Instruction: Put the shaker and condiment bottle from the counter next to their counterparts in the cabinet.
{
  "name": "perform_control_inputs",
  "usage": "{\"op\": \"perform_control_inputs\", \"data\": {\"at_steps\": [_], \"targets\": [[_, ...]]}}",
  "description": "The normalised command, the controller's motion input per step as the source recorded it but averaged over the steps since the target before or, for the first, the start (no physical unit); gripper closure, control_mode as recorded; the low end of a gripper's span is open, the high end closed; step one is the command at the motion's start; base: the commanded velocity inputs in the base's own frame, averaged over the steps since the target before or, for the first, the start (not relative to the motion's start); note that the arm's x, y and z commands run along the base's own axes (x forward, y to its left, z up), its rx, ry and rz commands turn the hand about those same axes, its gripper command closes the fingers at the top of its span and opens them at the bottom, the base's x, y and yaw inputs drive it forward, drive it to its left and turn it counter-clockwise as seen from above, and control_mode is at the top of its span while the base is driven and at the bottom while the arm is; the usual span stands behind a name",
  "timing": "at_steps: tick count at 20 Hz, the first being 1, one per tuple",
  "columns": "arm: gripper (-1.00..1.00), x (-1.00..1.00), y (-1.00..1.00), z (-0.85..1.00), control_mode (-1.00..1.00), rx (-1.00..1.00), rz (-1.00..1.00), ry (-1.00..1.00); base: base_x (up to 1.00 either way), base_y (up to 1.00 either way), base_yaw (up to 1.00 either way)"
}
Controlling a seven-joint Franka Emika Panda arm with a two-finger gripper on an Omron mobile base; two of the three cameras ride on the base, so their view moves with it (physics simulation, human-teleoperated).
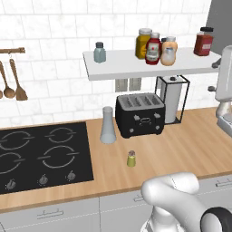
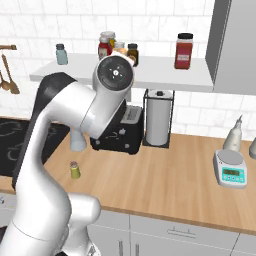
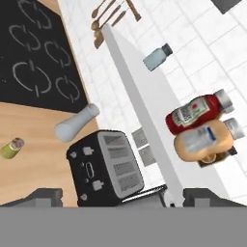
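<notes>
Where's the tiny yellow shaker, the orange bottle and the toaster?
shaker (image 1: 131, 159): left base view, its olive body.
condiment bottle (image 1: 168, 53): left base view, its whitish label.
toaster (image 1: 140, 115): left base view, its black front.

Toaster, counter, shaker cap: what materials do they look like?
Toaster: glossy black, probably painted metal or plastic; highlights show on its top. Counter: light wood, matte, with visible grain lines. Shaker cap: dull grey, looks metal, too small to be sure.
</notes>
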Motion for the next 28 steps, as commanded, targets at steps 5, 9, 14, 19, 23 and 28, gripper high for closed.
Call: {"op": "perform_control_inputs", "data": {"at_steps": [5, 9, 14, 19, 23, 28], "targets": [[-1.0, -0.35, 0.19, -0.27, -1.0, 0.0, 0.1, -0.05, 0.0, 0.0, 0.0], [-1.0, -0.25, 0.28, -0.46, -1.0, -0.06, 0.11, 0.0, 0.0, 0.0, 0.0], [-1.0, -0.17, 0.22, -0.32, -1.0, -0.05, 0.17, 0.01, 0.0, 0.0, 0.0], [-1.0, -0.06, 0.0, -0.29, -1.0, 0.0, 0.07, 0.06, 0.0, 0.0, 0.0], [-1.0, 0.0, 0.11, -0.23, -1.0, 0.02, 0.0, 0.35, 0.0, 0.0, 0.0], [-1.0, 0.07, 0.14, -0.2, -1.0, 0.1, -0.03, 0.56, 0.0, 0.0, 0.0]]}}
